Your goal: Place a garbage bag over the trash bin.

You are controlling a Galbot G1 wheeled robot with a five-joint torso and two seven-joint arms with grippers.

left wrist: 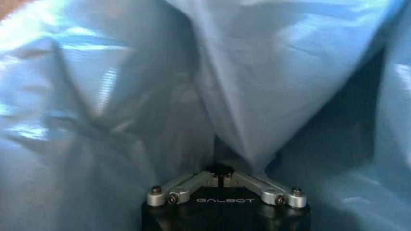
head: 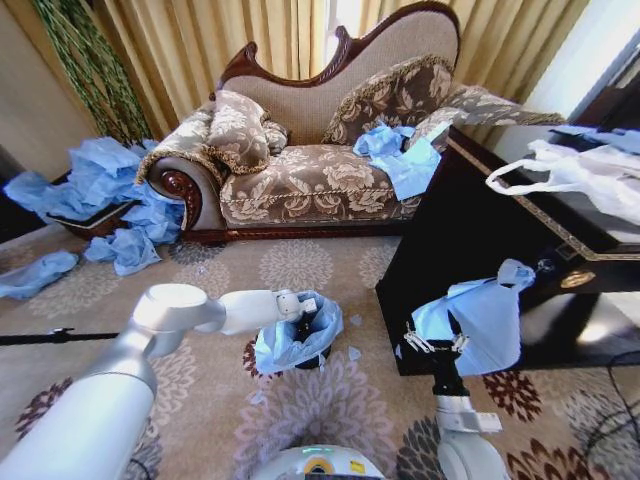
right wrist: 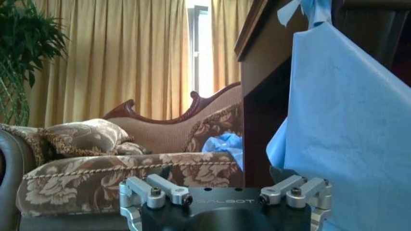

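Down at trash bin (head: 312, 340), left gripper (head: 303, 305) buried in garbage bag (head: 285, 345), can't tell its grip; right gripper (head: 432, 345) idle by table (head: 470, 240), wide open. We spread rim evenly, no yanking thin film.

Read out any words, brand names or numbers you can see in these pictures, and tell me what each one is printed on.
"GALBOT" on the black body of the left gripper, which is buried in the garbage bag.
"GALBOT" on the black body of the right gripper.
There is no other writing to read.

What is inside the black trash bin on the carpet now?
The garbage bag hangs into the trash bin, and the left gripper reaches into it. The bag covers the bin's bottom.
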